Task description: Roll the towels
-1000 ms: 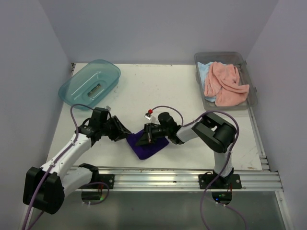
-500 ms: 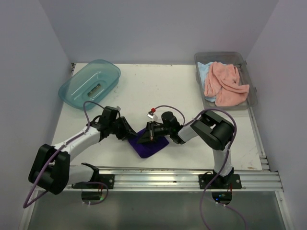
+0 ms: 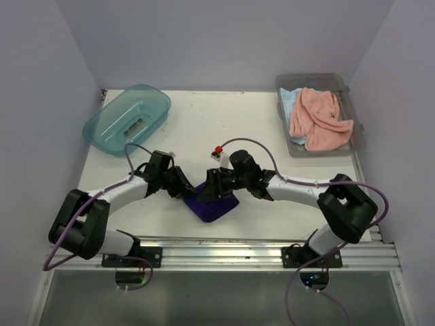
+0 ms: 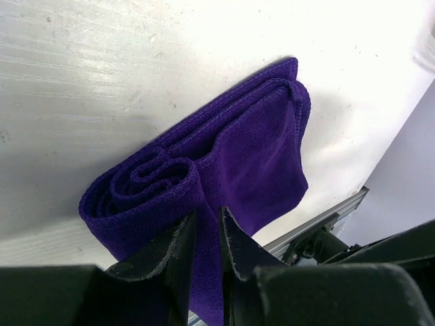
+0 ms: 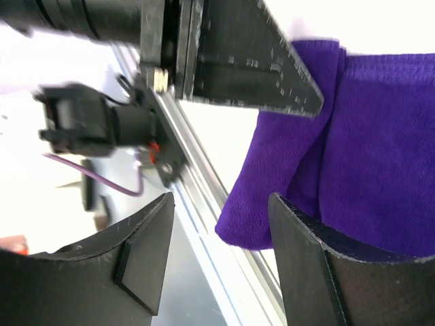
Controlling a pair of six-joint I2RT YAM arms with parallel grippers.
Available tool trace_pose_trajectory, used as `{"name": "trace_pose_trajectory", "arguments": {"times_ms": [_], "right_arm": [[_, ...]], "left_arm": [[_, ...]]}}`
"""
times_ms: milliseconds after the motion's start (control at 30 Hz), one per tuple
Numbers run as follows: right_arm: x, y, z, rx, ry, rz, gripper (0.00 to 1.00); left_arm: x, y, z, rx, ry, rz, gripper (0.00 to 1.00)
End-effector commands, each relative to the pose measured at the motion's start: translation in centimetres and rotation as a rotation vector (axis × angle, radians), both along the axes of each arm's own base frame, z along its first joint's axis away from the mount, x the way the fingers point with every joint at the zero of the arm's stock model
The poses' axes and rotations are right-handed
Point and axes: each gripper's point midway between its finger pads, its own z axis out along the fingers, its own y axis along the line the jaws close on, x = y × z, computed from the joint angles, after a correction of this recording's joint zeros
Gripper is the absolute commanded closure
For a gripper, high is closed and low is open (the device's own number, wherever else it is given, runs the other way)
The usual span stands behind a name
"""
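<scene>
Table: white top (image 3: 272, 136), lilac walls on three sides, a metal rail (image 3: 238, 248) along the near edge.
Purple towel: lies near the middle of the near edge (image 3: 212, 204), under the two grippers. One end is coiled into a loose roll and the rest lies flat in folded layers.
Left gripper: low at the towel's left side (image 4: 206, 217), fingers drawn close together, pinching cloth at the rolled end.
Right gripper: above the towel's middle, released, fingers spread wide, with the towel's edge showing in the gap.
Pink towel: heaped in the clear bin (image 3: 353, 146) at the far right corner (image 3: 319, 119).
Blue towel: under the pink one, showing at the bin's far left (image 3: 289, 102).
Tub: teal, far left (image 3: 109, 129), well apart from the arms.
</scene>
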Motion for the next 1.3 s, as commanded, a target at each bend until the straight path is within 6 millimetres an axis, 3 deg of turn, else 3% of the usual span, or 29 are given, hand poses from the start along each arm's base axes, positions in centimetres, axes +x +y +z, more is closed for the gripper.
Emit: {"name": "trace_pose_trajectory", "arguments": {"times_ms": [0, 267, 433, 567, 700, 967, 1033, 1133, 1167, 1233, 1267], "right_arm": [[-1.5, -1.5, -2.4, -0.174, -0.049, 0.045, 0.4], [-2.2, -0.3, -3.2, -0.24, -0.085, 0.079, 0.38], [-3.1, 0.2, -3.6, -0.26, -0.084, 0.087, 0.58], [-3.0, -0.6, -4.2, -0.291, -0.063, 0.042, 0.86], [-3.5, -1.2, -4.8, -0.29, -0.039, 0.02, 1.0], [-5.0, -3.7, -10.3, -0.32, 0.058, -0.076, 1.0], [-5.0, -3.7, -10.4, -0.314, 0.057, -0.083, 1.0], [-4.4, -4.0, -9.1, -0.347, -0.002, -0.084, 0.98], [-4.3, -4.1, -8.6, -0.361, -0.025, -0.083, 0.85], [-3.5, -4.8, -6.8, -0.399, -0.089, -0.111, 0.73], [-3.5, -5.2, -6.1, -0.412, -0.129, -0.117, 0.6]], "left_arm": [[-1.0, 0.6, -1.6, 0.048, 0.005, -0.026, 0.77], [-1.3, 0.7, -1.7, 0.051, 0.011, -0.022, 0.77], [-1.4, 1.0, -1.7, 0.062, 0.011, -0.014, 0.77], [-1.4, 1.1, -1.7, 0.066, 0.013, -0.01, 0.77], [-1.4, 1.1, -1.7, 0.067, 0.011, -0.009, 0.77], [-1.3, 1.0, -1.8, 0.064, 0.021, -0.008, 0.77], [-1.3, 0.8, -1.7, 0.052, 0.021, -0.014, 0.77], [-1.4, 0.6, -1.8, 0.048, 0.026, -0.02, 0.77], [-1.5, 0.6, -1.8, 0.047, 0.028, -0.023, 0.77], [-1.5, 0.6, -1.7, 0.045, 0.027, -0.024, 0.77], [-1.5, 0.6, -1.7, 0.046, 0.029, -0.024, 0.77]]}}
